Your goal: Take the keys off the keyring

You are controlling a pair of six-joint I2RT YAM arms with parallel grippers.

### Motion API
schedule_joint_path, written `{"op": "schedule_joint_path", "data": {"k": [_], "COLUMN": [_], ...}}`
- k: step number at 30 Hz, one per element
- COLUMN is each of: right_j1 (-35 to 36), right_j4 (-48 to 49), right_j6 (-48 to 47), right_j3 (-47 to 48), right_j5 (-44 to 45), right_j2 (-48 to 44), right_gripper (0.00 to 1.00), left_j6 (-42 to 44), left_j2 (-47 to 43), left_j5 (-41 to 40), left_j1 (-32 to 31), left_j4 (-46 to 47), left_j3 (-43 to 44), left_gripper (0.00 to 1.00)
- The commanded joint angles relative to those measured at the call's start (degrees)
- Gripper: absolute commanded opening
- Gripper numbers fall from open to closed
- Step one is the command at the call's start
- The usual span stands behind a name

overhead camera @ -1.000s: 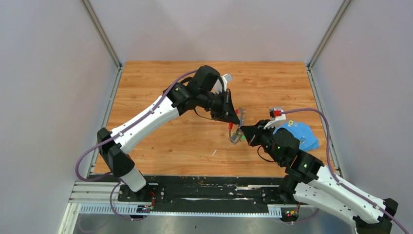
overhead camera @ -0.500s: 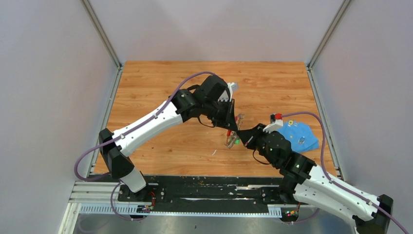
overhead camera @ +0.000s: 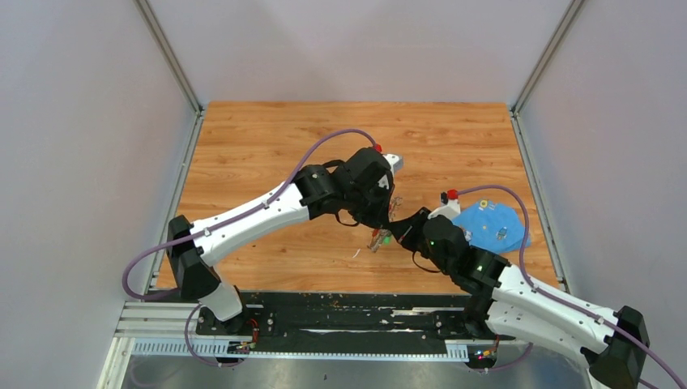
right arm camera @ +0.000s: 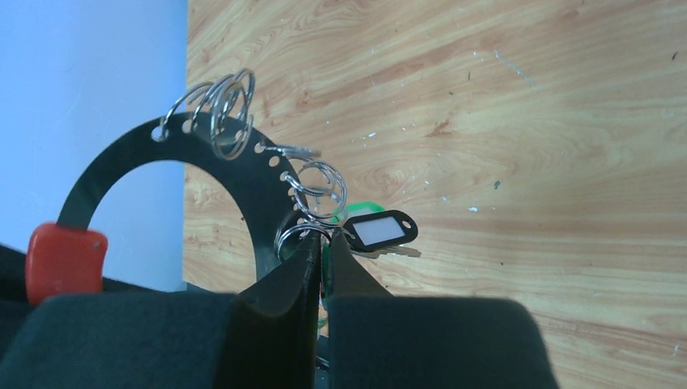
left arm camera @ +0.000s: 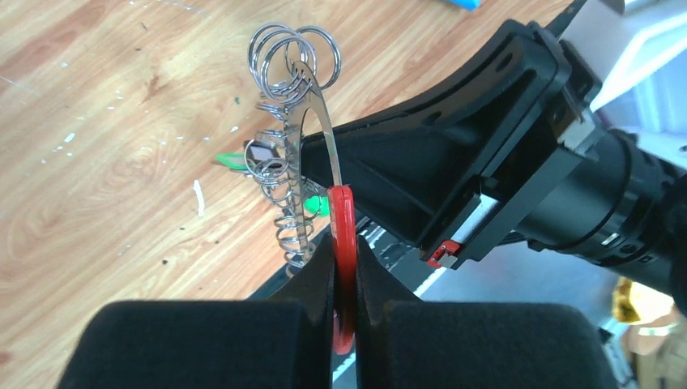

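Left claw (left arm camera: 346, 271) is clamped tight on the red sleeve (left arm camera: 343, 227) of the keyring (left arm camera: 318, 121). The silver arc rises straight out ahead of its tips, held up over the counter (left arm camera: 97, 162). Small split rings (left arm camera: 285, 50) crowd the far end of that arc. Over to the right claw (right arm camera: 320, 253): jaws squeezed narrow just under the ring, pinching a green key (right arm camera: 356, 210). A pale key (right arm camera: 379, 230) dangles just beyond its tips.

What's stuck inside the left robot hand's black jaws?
The left gripper pinches the short red sleeve of the thin silver metal keyring; the sleeve's lower end is covered by the jaws.
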Motion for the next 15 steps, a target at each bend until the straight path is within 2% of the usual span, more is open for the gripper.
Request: {"op": "schedule_joint_path", "data": {"k": [1,6,9,12,15], "right_j1": [0.62,0.33,0.17,0.16,0.19], "right_j4": [6.68,9.89,11.02,6.13,0.58], "right_j6": [7.34,14.75,15.60,15.26,14.51], "right_j3": [4.42,1.43,1.02,2.31,2.25], "right_j5": [-0.28,0.85,1.47,1.83,2.27], "right_j2": [0.55,-1.03,-2.03,-3.24,-5.63], "right_gripper": [0.01,0.01,0.01,0.01,0.01], "left_j6": [4.44,8.44,8.89,8.05,6.08], "left_j2": [-1.39,-1.80,-2.31,-3.93,-5.73], "left_j5": [1.27,-2.21,-4.72,-9.47,-8.56], "left_j1": [-4.41,-6.54,-7.12,-6.23,-2.61], "left_j4": [-1.04,-1.07,-0.93,-0.81,0.50], "left_j3": [-2.22,-5.46,-7.19,-8.42,-10.29], "left_gripper": [0.00,0.00,0.00,0.00,0.00]}}
